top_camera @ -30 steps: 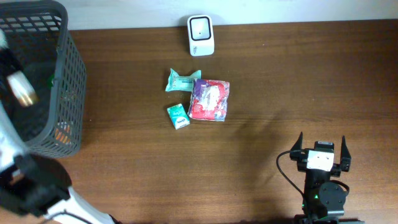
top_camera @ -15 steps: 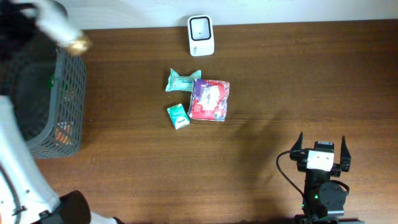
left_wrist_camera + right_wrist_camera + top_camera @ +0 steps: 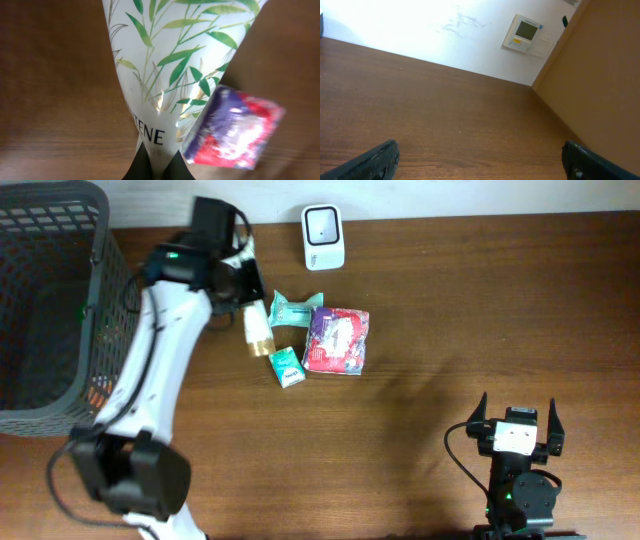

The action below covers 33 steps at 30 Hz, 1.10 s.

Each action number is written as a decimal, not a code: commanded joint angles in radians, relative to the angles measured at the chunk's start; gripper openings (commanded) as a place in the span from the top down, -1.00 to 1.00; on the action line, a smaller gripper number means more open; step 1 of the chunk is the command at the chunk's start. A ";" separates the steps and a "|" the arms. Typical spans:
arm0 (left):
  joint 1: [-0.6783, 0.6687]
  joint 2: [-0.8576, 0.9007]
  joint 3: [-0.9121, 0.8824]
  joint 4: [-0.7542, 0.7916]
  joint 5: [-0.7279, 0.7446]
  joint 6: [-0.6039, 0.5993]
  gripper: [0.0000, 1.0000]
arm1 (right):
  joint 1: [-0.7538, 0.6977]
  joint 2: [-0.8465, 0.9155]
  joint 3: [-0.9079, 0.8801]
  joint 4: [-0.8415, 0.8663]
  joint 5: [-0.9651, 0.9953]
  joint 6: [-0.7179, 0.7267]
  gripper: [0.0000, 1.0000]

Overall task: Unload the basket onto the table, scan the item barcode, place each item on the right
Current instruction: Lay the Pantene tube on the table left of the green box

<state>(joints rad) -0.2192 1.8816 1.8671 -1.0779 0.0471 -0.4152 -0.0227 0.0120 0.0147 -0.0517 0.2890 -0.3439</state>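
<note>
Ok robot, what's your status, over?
Left gripper shut on Pantene item. Right gripper open, idle. Item short of the scanner. Teal packet close beside the item.

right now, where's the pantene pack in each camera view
Overhead: the Pantene pack lies upper left of centre, held by the left gripper.
Left wrist: it fills the middle, from the top edge down to the fingers at the bottom.
Right wrist: not in it; only the table and a wall show.
Shared landmark: the red and purple packet, just right of the pack in both the overhead and left wrist views.
</note>
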 commanded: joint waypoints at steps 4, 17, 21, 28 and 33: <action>-0.045 0.179 -0.024 0.056 -0.051 0.013 1.00 | -0.005 -0.006 -0.009 -0.001 0.011 0.000 -0.97; -0.018 0.207 0.215 -0.087 -0.035 0.013 -0.45 | -0.005 -0.006 -0.009 -0.001 0.011 0.000 -0.97; -0.011 0.205 0.507 -0.282 -0.036 0.013 -0.49 | -0.005 -0.006 -0.009 -0.001 0.011 0.000 -0.97; -0.011 0.203 0.830 -0.442 -0.036 0.014 -0.59 | -0.005 -0.006 -0.009 -0.001 0.011 0.000 -0.97; -0.011 0.203 0.856 -0.472 -0.037 0.021 -0.58 | -0.005 -0.006 -0.009 -0.001 0.011 0.000 -0.97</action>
<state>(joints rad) -0.2333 2.0914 2.7075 -1.5360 0.0105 -0.4080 -0.0227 0.0120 0.0147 -0.0517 0.2886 -0.3443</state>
